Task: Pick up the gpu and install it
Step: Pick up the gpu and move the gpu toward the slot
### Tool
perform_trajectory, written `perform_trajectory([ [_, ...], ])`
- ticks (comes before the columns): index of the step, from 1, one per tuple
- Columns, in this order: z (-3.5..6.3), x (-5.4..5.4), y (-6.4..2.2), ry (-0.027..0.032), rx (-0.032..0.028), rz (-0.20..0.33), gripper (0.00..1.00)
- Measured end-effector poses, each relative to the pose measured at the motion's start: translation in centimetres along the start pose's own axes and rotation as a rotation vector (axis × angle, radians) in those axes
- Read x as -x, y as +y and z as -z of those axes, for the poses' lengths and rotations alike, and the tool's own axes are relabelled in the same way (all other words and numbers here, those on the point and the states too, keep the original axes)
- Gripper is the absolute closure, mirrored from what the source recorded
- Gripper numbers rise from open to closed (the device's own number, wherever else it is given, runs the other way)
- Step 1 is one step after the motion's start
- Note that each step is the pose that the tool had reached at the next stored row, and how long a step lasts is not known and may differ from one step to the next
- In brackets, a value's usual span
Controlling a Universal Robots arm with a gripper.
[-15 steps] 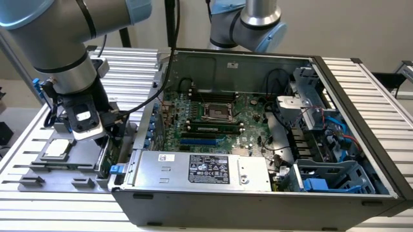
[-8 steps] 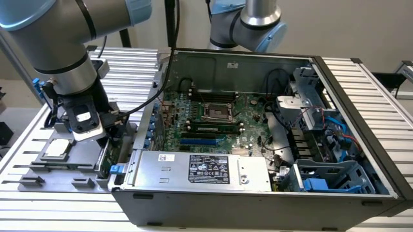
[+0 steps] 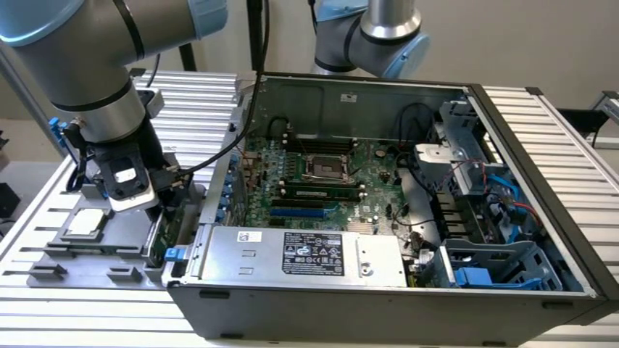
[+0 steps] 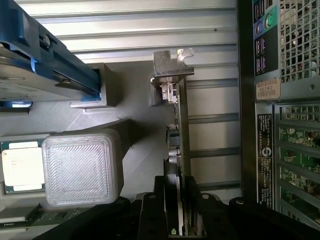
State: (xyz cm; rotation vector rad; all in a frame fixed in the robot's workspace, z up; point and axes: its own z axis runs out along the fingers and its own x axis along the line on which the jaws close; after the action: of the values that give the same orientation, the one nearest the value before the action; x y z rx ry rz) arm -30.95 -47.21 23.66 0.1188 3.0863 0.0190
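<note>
the gpu [image 4: 179, 125] is stood on edge in the grey holder [image 3: 97, 250], just beside the computer case [image 3: 387, 301] on the exterior view's left. it is clamped by the gripper [image 4: 179, 202].

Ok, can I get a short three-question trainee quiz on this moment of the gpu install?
1. True or false: the gpu is seated in the motherboard.
2. Multiple choice: the gripper is nearest to: A the power supply; B the gpu; C the drive cage.
3. Short answer: in the exterior view, on which side of the computer case does the grey parts tray sit?

Key: 1 false, it stands on edge in the tray, outside the case. 2 B. 3 the exterior view's left.
</note>
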Motion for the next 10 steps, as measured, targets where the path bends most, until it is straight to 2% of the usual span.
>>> perform_trajectory([
  [10, 0.01, 0.00, 0.00, 0.0003, -0.0001, 0.001, 0.73],
])
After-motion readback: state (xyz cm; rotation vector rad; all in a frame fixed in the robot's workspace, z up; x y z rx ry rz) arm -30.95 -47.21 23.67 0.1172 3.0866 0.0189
